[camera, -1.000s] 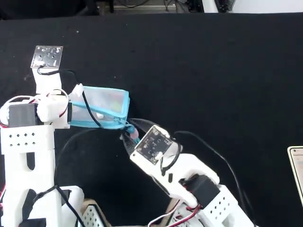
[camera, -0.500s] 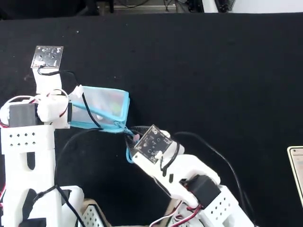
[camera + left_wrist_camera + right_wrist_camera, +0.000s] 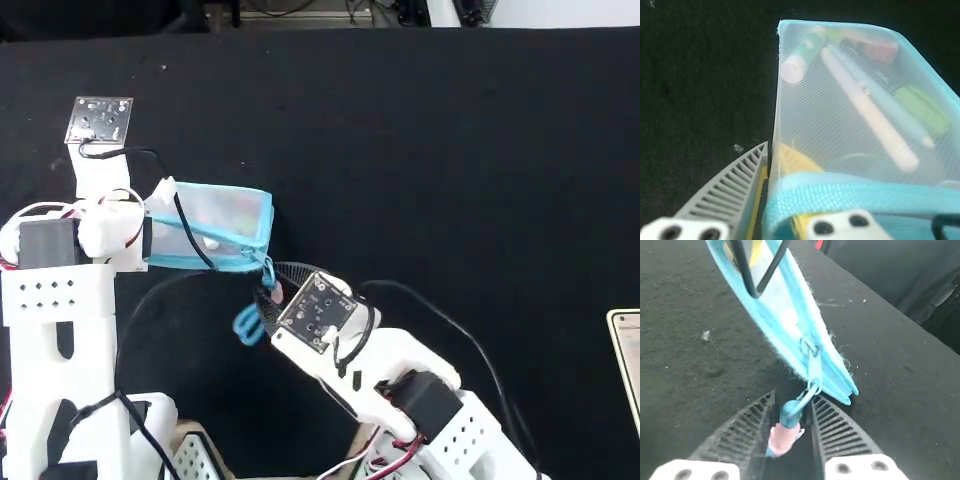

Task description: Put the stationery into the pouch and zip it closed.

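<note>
The translucent pouch [image 3: 215,228] with turquoise trim is held up off the black table. Pens, a glue stick and erasers show through its mesh wall [image 3: 855,100]. My left gripper [image 3: 771,200] is shut on the pouch's end by the strap. The zipper slider [image 3: 808,346] sits at the pouch's far corner. From it hangs the pull cord with a pink bead [image 3: 784,437]. My right gripper [image 3: 792,397] is at that corner, jaws a little apart, with the cord lying between them. The cord's blue loop [image 3: 247,325] sticks out beside the right gripper [image 3: 268,297].
The black table [image 3: 450,150] stretches free to the right and back. A pale flat object [image 3: 628,350] lies at the right edge. A cable from the left arm [image 3: 190,235] crosses in front of the pouch.
My right gripper has drawn back slightly from the pouch's corner toward the left and front. The blue loop of the pull cord has come out beside it. The pouch and left arm stayed still.
</note>
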Motion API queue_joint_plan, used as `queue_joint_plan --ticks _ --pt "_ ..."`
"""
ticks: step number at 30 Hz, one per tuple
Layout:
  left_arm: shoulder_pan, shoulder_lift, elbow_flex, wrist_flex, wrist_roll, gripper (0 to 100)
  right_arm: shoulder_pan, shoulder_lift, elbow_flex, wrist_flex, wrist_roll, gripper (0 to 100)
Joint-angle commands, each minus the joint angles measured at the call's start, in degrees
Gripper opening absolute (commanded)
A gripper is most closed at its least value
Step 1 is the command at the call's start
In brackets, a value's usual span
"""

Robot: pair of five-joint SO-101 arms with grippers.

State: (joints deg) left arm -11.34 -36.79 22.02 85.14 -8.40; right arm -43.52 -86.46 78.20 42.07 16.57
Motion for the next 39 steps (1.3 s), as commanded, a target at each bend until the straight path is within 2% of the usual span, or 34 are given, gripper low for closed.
queue_joint_plan --ticks 1,5,13,16,22,31,39 --pt "-0.48 0.97 -0.92 0.09 0.62 3 -0.44 4.97 -4.09 -2.73 0.26 7.7" --pt "-0.57 0.97 -0.92 0.09 0.62 3 -0.44 7.96 -6.55 -2.55 0.26 7.7" --pt "-0.57 0.97 -0.84 0.09 0.62 3 -0.35 4.53 -6.64 -0.79 0.18 7.7" --pt "-0.4 0.97 -0.84 0.09 0.62 3 0.0 2.42 -6.73 1.23 -3.87 7.7" --pt "-0.31 0.97 -0.84 0.09 0.62 3 5.27 0.22 -6.64 1.85 -12.57 7.7" --pt "-0.48 0.97 -0.84 0.18 0.62 3 4.4 0.22 0.4 -7.65 -12.66 7.7" --pt "-0.57 0.97 -0.84 0.18 0.62 3 4.57 0.22 1.01 -7.03 -10.64 7.7"
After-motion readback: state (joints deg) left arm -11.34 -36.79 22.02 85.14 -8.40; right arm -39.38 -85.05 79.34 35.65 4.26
